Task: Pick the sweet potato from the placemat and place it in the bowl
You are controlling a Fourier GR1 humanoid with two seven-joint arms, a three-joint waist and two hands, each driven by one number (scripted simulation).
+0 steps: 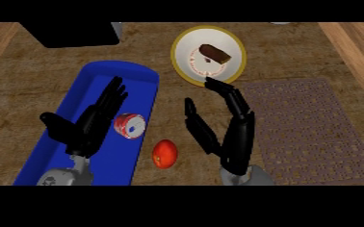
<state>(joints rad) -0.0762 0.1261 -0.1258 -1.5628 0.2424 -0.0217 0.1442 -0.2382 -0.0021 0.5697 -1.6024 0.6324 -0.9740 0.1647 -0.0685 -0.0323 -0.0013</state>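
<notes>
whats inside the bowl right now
The sweet potato lies inside the bowl, on a red-patterned centre. The right hand fingertips cover a bit of its near rim.

A black box (71, 33) at 11 o'clock is cut by the top band. The left robot hand (89, 125) hides part of the blue tray (142, 125).

Left hand (91, 125): black, slender segmented fingers and thumb.
Right hand (231, 130): black, same jointed build.
Wrists: grey rounded forearm casings.
</notes>
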